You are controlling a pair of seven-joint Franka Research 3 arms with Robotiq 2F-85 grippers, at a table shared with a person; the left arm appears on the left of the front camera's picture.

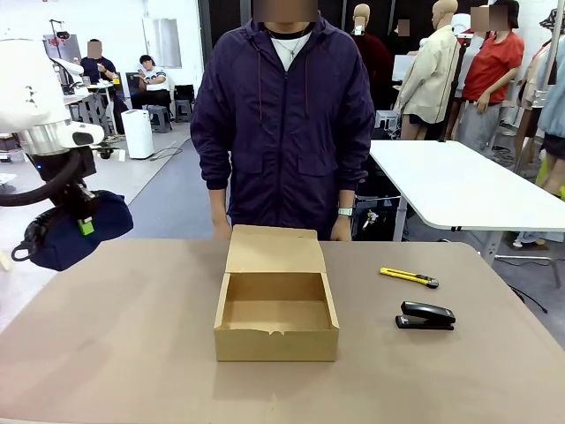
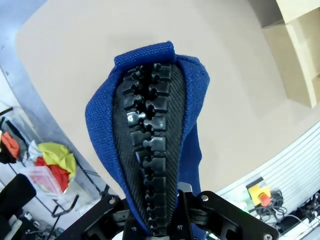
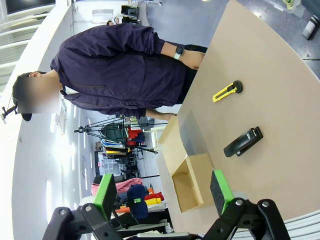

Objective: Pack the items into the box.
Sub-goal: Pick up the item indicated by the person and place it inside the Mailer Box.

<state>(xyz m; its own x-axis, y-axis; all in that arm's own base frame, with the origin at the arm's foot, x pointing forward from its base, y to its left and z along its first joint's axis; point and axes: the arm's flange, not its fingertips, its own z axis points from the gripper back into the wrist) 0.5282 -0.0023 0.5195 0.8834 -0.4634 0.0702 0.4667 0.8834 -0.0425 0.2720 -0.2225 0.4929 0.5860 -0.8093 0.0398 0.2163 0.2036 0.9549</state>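
My left gripper [image 1: 85,226] is shut on the dark navy pouch [image 1: 79,231] and holds it in the air over the table's far left edge. Up close, the pouch [image 2: 150,150] rises between my left gripper [image 2: 167,220] fingers, zipper facing the camera. The brown cardboard box [image 1: 276,305] sits open at the table's middle, lid flap up at the back, its inside bare. The yellow utility knife [image 1: 409,277] and black stapler [image 1: 425,315] lie on the table to the right of it. My right gripper [image 3: 165,192] stands open, high above the table, with box [image 3: 187,182], stapler [image 3: 243,142] and knife [image 3: 226,91] below it.
A person in a dark purple jacket [image 1: 284,124] stands at the far edge behind the box, hands resting near the lid. A white table [image 1: 459,181] stands behind at the right. Bare brown tabletop [image 1: 115,336] lies left and in front of the box.
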